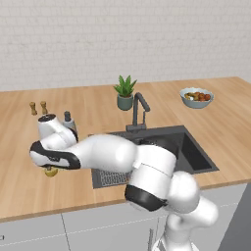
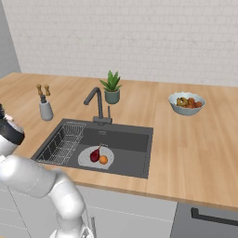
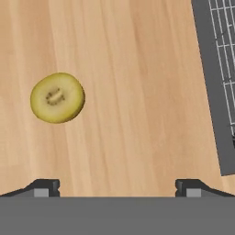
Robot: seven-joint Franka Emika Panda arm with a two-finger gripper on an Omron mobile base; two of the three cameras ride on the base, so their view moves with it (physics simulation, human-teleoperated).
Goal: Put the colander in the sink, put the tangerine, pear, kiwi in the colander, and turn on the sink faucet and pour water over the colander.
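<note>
Jaws spread wide, the gripper point(image 3: 117, 186) hovers over the worktop point(image 3: 137, 92) beside the kiwi point(image 3: 57, 97). Tangerine point(image 2: 103, 159) and pear point(image 2: 95, 154) lie in the colander point(image 2: 86, 158) in the sink point(image 2: 135, 160).

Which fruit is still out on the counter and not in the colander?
The kiwi, a yellow-green slice lying alone on the wooden counter beside the sink. The pear and tangerine lie in the colander.

The arm reaches out low to its left; the tool point(image 3: 117, 186) points down, fingers wide apart.
</note>
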